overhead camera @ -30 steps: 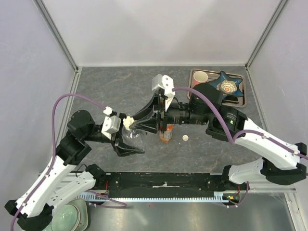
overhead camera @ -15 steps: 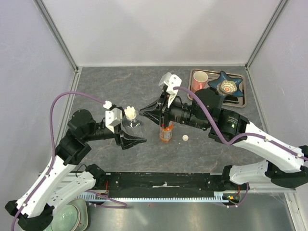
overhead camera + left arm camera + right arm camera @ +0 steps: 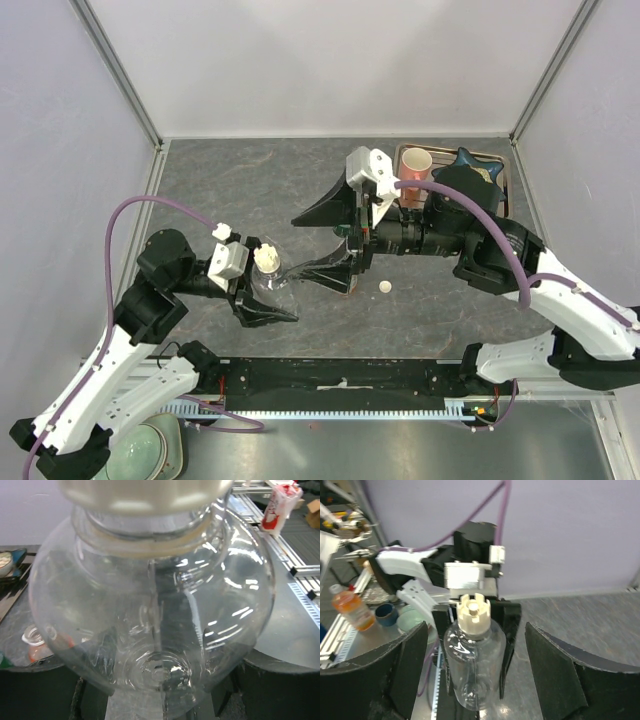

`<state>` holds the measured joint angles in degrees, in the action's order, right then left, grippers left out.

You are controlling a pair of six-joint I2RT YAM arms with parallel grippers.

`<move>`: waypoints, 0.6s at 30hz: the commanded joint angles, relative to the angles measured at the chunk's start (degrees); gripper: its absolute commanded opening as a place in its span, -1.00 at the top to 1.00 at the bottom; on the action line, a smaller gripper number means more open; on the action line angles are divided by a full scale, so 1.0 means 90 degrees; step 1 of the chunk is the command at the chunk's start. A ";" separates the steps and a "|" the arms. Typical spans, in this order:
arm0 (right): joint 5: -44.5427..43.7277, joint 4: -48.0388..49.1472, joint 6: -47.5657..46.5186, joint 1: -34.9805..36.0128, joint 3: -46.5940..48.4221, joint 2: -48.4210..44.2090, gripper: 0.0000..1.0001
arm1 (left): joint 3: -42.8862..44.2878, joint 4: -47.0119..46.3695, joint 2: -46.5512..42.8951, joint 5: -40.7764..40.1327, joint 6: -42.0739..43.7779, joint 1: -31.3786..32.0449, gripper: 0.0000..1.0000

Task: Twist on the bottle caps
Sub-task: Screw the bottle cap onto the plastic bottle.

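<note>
Capping the clear bottle, clamped left of centre by the left gripper, with a white cap on its neck; the right gripper gapes empty just right of it. Next, likely: close squarely on the cap and twist

Left of centre in the frame, the left gripper had its jaws closed around a clear bottle, which carried a cream cap. Just right of it, the right gripper hung with its jaws spread wide, 1 toward the top of the frame and 1 below. An orange bottle showed only as a sliver under the lower jaw. 1 loose white cap lay on the grey worktop just right of that bottle. In the upper right, a tray held a pink mug and a blue star-shaped dish.
</note>
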<state>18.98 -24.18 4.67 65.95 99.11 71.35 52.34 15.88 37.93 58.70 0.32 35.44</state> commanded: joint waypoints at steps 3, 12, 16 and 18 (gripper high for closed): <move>0.1396 -0.0096 -0.0001 -0.0072 0.0589 0.0567 -0.66 | 0.0112 -0.0290 0.0033 0.1007 0.0121 -0.0012 0.48; 0.1738 -0.0106 0.0019 -0.0131 0.0902 0.0919 -0.60 | 0.0113 -0.0290 0.0043 0.1037 0.0140 -0.0012 0.48; 0.1875 -0.0067 0.0067 -0.0131 0.0960 0.1066 -0.51 | 0.0074 -0.0309 0.0033 0.0978 0.0150 -0.0012 0.48; 0.1943 0.0001 0.0116 -0.0131 0.0960 0.1134 -0.48 | 0.0054 -0.0319 0.0024 0.0968 0.0141 -0.0012 0.48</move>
<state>33.41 -26.37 4.80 64.95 105.21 80.71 52.34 15.66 38.35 66.37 0.32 35.44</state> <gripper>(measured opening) 0.755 0.710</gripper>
